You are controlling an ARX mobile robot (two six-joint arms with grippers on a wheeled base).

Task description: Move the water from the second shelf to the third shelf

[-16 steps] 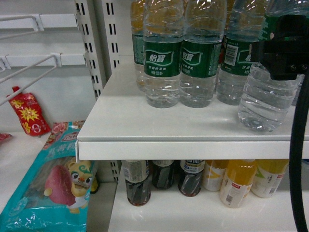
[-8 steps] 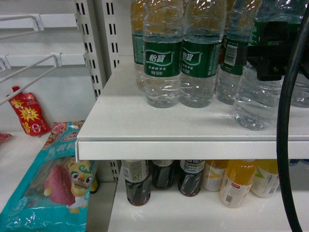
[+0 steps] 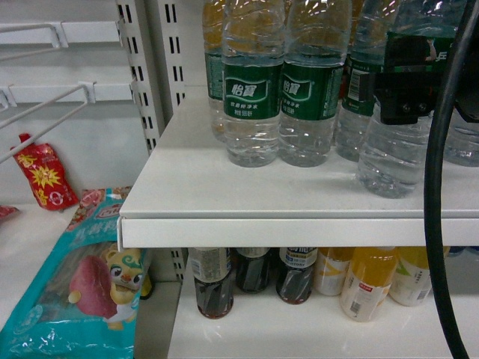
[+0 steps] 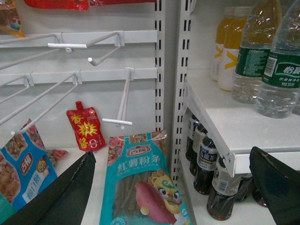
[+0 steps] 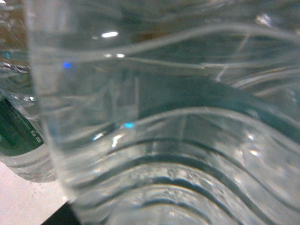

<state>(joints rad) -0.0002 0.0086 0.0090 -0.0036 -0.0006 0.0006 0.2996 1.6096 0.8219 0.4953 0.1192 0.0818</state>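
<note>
The water [image 3: 391, 153], a clear ribbed bottle with a green label, stands upright at the right of the white shelf [image 3: 224, 194]. Its base is at or just above the shelf surface. My right gripper [image 3: 408, 82] is shut on it at label height. In the right wrist view the water [image 5: 178, 140] fills the picture and hides the jaws. Two more green-labelled water bottles [image 3: 281, 90] stand just to its left. My left gripper [image 4: 171, 187] hangs open, low and to the left of the shelves, with its fingers [image 4: 61, 197] wide apart and nothing between them.
Dark bottles [image 3: 213, 288] and orange drink bottles [image 3: 367, 284] fill the shelf below. A teal snack packet [image 3: 82, 292] and a red pouch [image 3: 41, 176] lie left, under white wire hooks [image 3: 45, 127]. A black cable [image 3: 438, 224] hangs at the right.
My right gripper has carried the water leftward and further back over the shelf, closer to the row of other bottles. The left side looks unchanged.
</note>
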